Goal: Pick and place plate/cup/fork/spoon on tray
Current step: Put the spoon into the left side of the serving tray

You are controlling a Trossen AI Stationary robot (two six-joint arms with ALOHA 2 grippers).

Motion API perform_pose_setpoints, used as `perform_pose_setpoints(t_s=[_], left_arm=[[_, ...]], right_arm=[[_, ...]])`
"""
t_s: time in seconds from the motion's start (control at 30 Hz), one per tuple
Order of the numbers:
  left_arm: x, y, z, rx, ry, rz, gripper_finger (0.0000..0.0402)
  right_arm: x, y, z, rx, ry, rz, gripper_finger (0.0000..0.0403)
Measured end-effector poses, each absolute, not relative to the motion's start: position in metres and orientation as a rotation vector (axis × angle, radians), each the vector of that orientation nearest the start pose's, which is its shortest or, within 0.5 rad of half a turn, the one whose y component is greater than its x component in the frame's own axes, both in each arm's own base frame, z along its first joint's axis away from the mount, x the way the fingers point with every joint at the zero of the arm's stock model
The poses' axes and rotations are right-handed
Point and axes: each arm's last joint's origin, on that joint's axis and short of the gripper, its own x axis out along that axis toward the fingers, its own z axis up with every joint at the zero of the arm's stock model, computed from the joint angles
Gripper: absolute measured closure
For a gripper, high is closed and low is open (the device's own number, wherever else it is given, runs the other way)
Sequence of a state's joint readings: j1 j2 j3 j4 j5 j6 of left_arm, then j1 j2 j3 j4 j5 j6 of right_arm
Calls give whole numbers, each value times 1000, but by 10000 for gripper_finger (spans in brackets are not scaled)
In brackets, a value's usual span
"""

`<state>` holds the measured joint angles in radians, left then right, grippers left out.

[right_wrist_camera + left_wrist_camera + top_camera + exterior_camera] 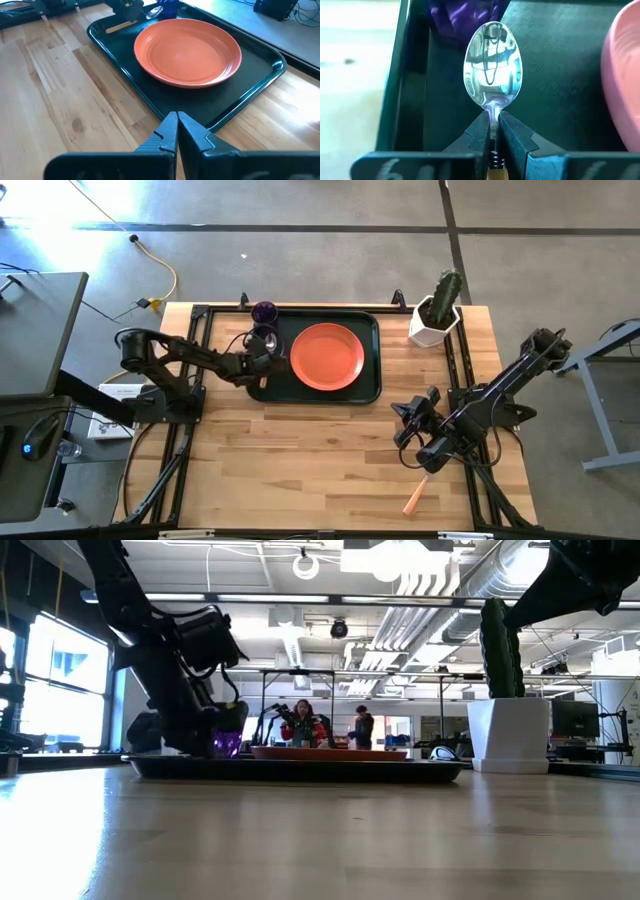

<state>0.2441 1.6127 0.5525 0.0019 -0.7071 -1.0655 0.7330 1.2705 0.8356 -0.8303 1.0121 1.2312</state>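
Note:
The dark green tray point(372, 392) holds the orange-red plate point(326, 356) in its middle and the dark purple cup point(264, 312) at its far left corner. My left gripper point(262, 360) reaches over the tray's left part and is shut on the spoon point(492, 65), whose silver bowl points toward the cup point(462, 15). My right gripper point(403, 412) is shut and empty, above the table near the tray's near right corner. The fork's light wooden handle point(416, 496) lies on the table near the front edge. Its tine end is hidden under my right arm. My left gripper pinches the spoon's thin metal neck point(493, 111) between its two fingers, just behind the bowl. The fingers lie along the spoon, and the wooden handle point(495, 175) runs back between them. The spoon lies about level, bowl up, low over the tray floor. Whether it touches the floor I cannot tell.
A white pot with a cactus point(436, 312) stands at the table's far right, beside the tray's far right corner. Bare wood lies between the tray and the table's near edge. In the low view, people point(304, 725) show in the room beyond the table.

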Motion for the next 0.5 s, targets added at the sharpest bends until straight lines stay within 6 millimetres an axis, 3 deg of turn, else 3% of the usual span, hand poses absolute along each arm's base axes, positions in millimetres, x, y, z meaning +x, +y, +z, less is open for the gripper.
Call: perform_pose_setpoints(t_s=[0.23,0.5], left_arm=[[236,77,95,-712,461,1349,362],[237,75,95,-630,542,1296,358]], right_arm=[[176,125,227,194,519,-635,402],[176,125,228,188,505,-641,402]])
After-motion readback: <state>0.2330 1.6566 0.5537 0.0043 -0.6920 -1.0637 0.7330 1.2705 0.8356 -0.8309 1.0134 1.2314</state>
